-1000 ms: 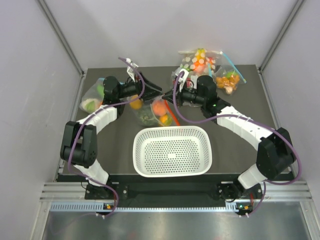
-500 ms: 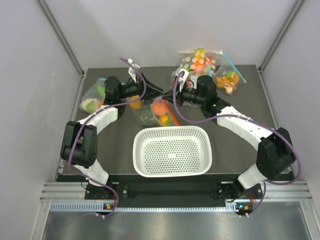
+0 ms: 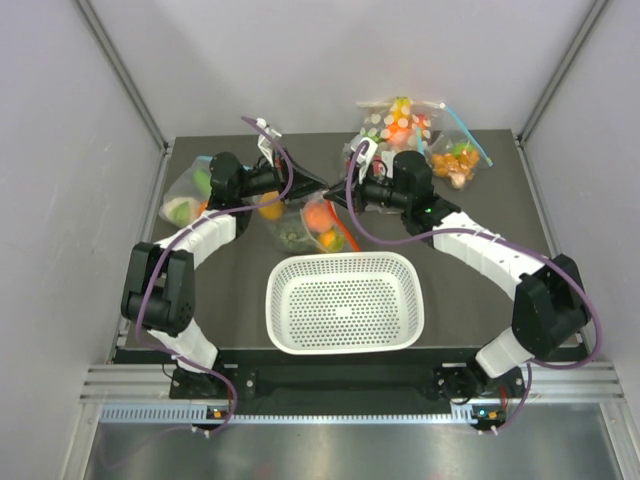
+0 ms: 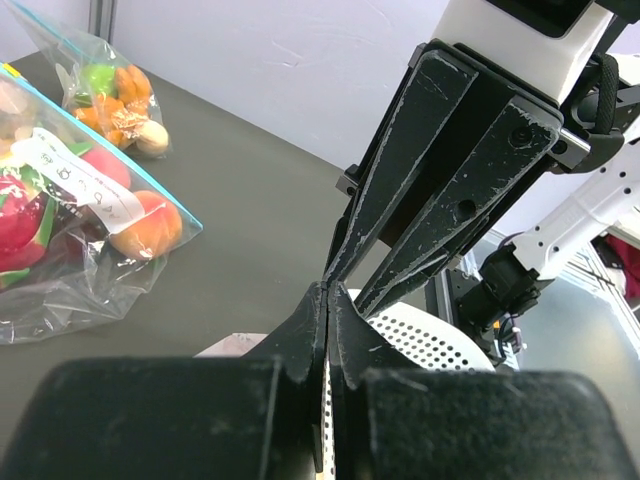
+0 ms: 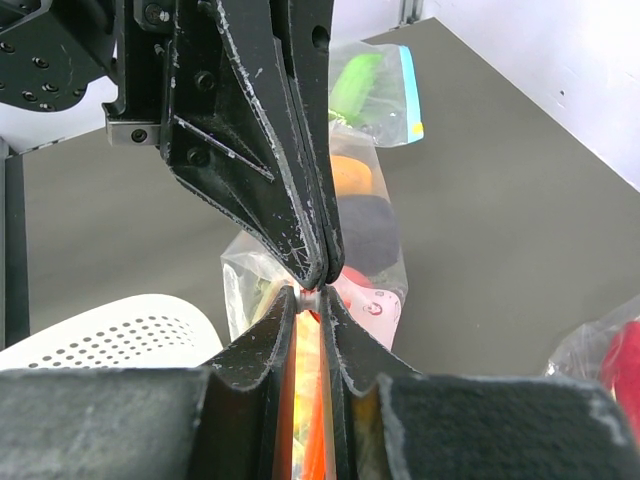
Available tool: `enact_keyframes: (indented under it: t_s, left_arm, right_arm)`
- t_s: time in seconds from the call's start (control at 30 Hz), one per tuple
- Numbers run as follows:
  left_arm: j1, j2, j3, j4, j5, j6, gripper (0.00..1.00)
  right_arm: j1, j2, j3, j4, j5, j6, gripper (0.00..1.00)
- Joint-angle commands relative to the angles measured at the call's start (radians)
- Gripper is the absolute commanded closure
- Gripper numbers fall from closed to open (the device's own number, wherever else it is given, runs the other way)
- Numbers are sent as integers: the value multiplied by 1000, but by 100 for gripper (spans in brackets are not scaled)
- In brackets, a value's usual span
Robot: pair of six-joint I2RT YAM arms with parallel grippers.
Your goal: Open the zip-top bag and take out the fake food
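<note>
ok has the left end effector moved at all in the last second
No visible move except its jaws closing. The left end effector has now shut on the zip-top bag at its mouth, just as far behind the far rim of the white basket as before.

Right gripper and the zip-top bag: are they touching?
Touching. The right wrist view shows the right gripper pinched shut on the red-orange strip at the mouth of the bag, tip to tip with the left gripper.

Dark matte counter (image 3: 455, 310) beneath the left end effector (image 3: 322, 188) and right end effector (image 3: 333, 194); plain, evenly lit pale walls (image 3: 320, 60) beyond and flanking them.
</note>
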Motion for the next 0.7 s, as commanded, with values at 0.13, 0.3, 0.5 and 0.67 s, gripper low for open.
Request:
enact_keyframes:
  t_s: [0.13,0.3,0.5,0.67]
  left_arm:
    - [-3,-11,-4,37,-4,16,100]
    - [-2,-2,-9,135,-8,-59,100]
    - [7,18,-6,305,-7,-185,100]
    - [26,24,4,324,-19,-202,100]
  right_arm:
    - [-14,21,47,16,-9,14,100]
    - [-24,36,44,8,-6,14,100]
    - [-42,50,45,2,-13,14,100]
    - [-51,49,37,-1,-18,14,100]
